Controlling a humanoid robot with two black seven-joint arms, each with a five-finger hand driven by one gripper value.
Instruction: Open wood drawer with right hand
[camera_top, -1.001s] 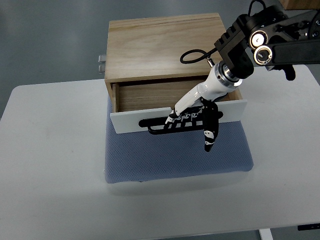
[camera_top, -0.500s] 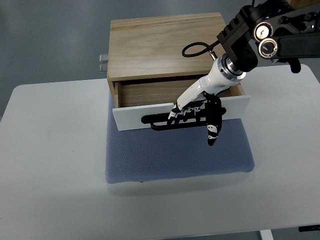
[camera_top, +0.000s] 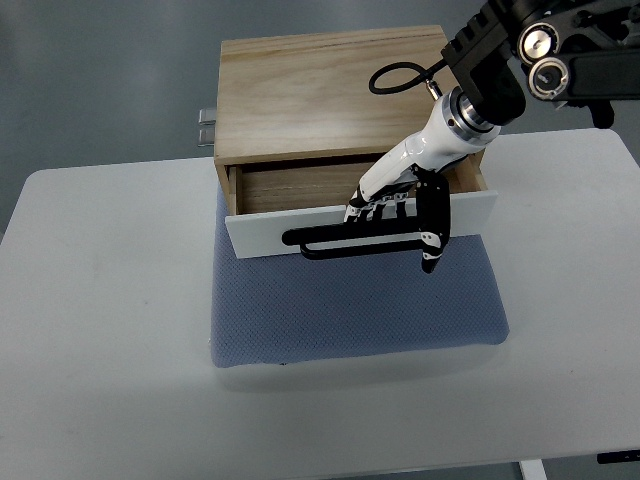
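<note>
In the top view, the wooden box (camera_top: 335, 95) stands at the back of a blue mat (camera_top: 355, 310) on the white table (camera_top: 110, 330). Its drawer (camera_top: 270, 232) is pulled partly out, showing the inside. The right hand (camera_top: 400, 215) lifts its curled fingers off the black handle (camera_top: 330, 242), with the thumb pointing down. Judging by the hand, the pull is over.

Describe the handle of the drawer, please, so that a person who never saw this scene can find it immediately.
On the white table a wooden box stands at the back of a blue mat. Its partly open drawer has a white front panel facing the camera. The handle is the long black loop lying along that panel, the only black part on it besides the robot hand lifting off its right end.
</note>
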